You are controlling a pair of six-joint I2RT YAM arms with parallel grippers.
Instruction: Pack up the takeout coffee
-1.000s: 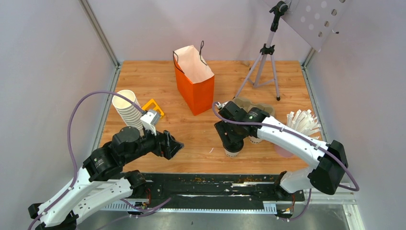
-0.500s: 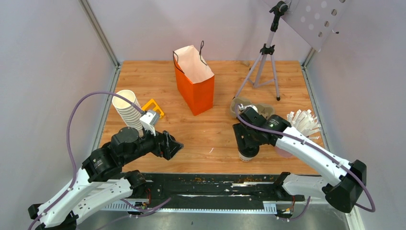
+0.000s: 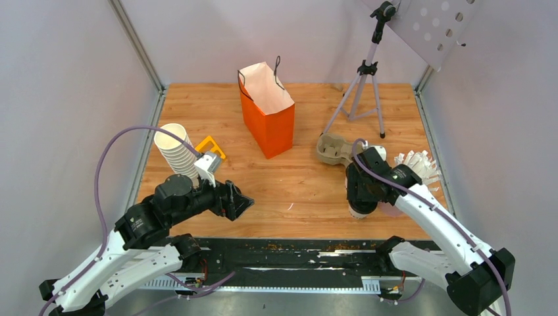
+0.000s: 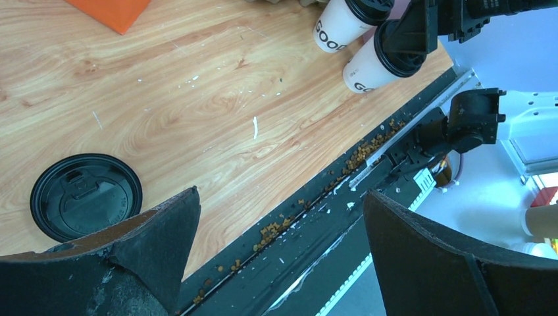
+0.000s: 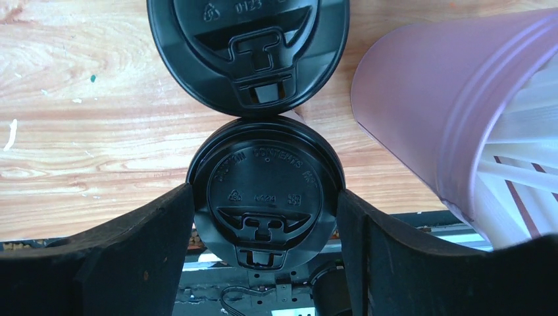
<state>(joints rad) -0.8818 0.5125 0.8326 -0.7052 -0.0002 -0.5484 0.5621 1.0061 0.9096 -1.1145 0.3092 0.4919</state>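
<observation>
Takeout coffee (image 5: 264, 191) stands between the right fingers (image 5: 131, 263), lid touching both

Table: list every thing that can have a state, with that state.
Bag, upright, open.
Held cup, lidded, between the right fingers.
Second cup, lidded, standing free.
Loose lid, lying flat, no cup.
Cup stack, lidless, upright.
Left gripper, open, empty.
Right gripper, closed on the held cup.

Looking like a robotics lab's enclosed test cell. Showing plain grey walls (image 3: 59, 85) boxing in a wooden tabletop (image 3: 217, 112). Also showing a camera tripod (image 3: 360, 92) and a perforated panel (image 3: 431, 26) at the back.
</observation>
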